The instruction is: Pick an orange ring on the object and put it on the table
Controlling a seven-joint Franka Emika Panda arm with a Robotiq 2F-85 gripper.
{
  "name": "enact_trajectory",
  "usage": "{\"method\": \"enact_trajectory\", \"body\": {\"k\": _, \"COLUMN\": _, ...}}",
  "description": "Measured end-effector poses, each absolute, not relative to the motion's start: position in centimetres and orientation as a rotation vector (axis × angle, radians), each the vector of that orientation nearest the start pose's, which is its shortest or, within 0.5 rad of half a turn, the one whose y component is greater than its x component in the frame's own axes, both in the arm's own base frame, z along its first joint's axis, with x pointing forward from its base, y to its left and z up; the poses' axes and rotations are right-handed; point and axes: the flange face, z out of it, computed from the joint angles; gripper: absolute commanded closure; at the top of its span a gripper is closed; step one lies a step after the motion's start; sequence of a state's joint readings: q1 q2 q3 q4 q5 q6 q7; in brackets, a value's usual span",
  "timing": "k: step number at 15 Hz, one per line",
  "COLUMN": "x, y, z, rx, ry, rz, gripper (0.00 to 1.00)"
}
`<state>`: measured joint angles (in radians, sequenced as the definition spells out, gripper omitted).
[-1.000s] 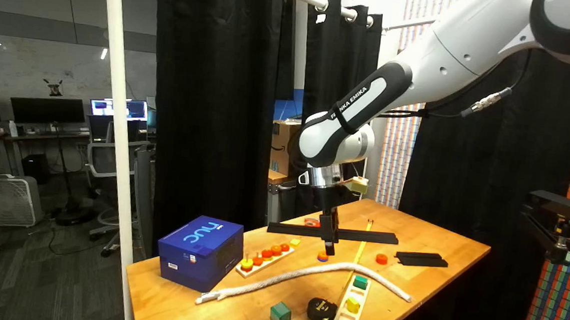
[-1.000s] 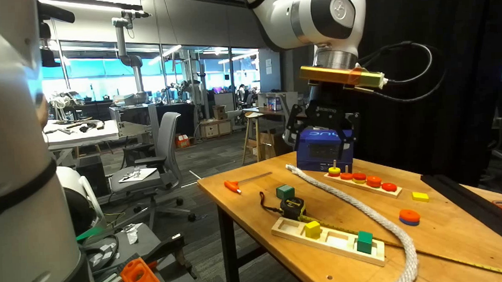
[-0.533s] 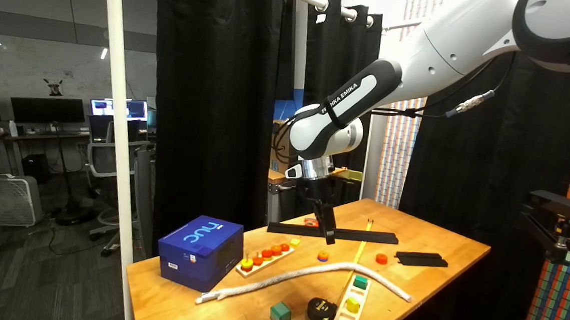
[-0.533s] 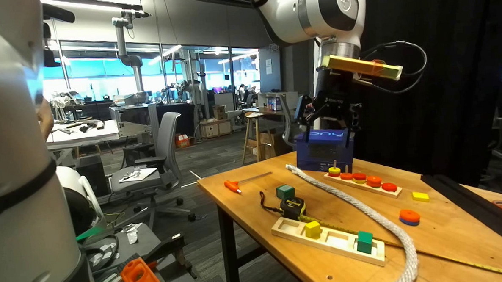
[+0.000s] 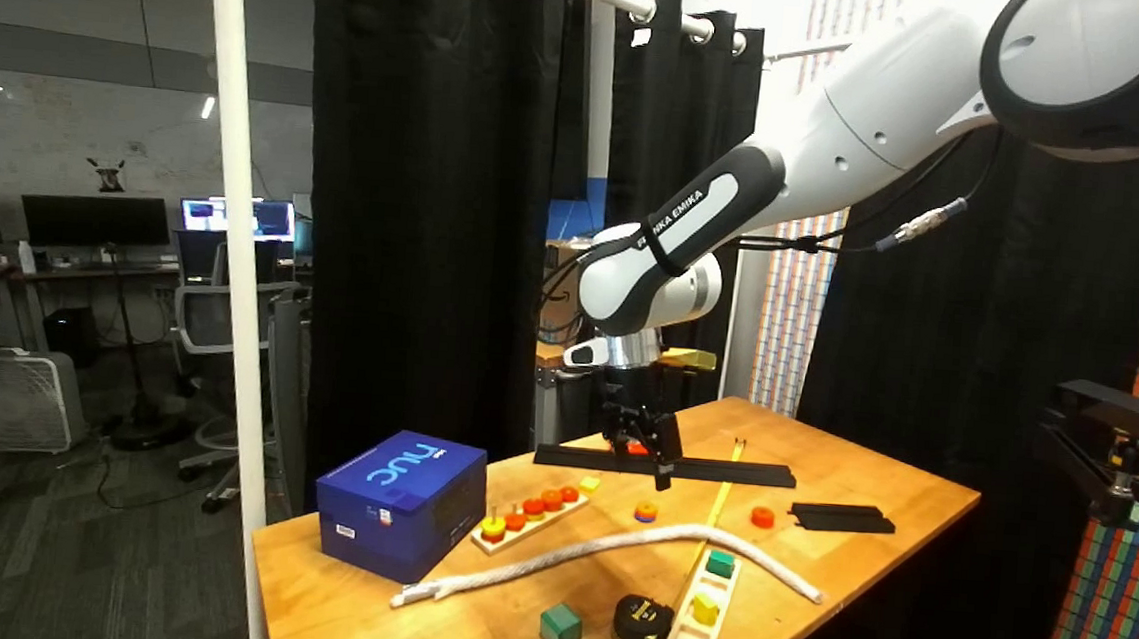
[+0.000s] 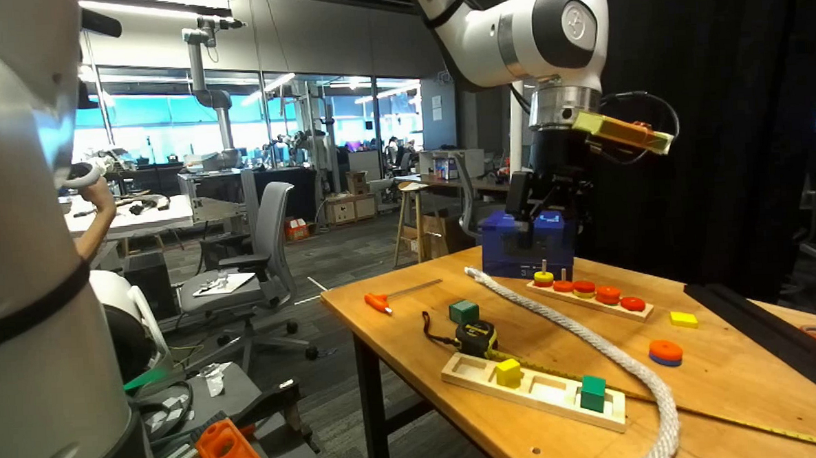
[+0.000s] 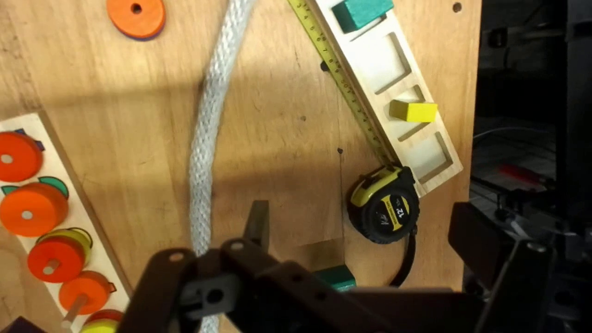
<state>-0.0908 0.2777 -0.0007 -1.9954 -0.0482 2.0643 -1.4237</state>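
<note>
Wrist view shows the black two-fingered tool [image 7: 364, 229] spread wide above the pale-brown wooden surface [image 7: 277, 101], while flat round orange rings [image 7: 46, 203] sit on a pegged pale wooden board [image 7: 51, 162] left of the thick white braided rope [image 7: 202, 166].

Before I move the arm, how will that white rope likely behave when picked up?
The white rope will probably sag from the grip, since it lies in a loose curve. Its ridged weave suggests it won't slip easily. It's long, so its ends may trail.
</note>
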Motion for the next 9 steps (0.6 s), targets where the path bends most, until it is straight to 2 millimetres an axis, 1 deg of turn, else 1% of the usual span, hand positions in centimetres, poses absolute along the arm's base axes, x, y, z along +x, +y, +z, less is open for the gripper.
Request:
{"method": "enact_trajectory", "body": {"k": 4, "x": 59.0, "y": -5.6, "z": 27.7, "rx": -2.17, "ry": -2.037, "rz": 0.264, "gripper": 0.0}}
{"method": "enact_trajectory", "body": {"k": 7, "x": 60.6, "y": -4.8, "z": 25.9, "rx": -2.101, "ry": -2.089, "rz": 0.235, "gripper": 0.0}}
{"method": "enact_trajectory", "body": {"k": 9, "x": 61.8, "y": -3.8, "z": 25.5, "rx": -2.101, "ry": -2.127, "rz": 0.181, "gripper": 0.0}}
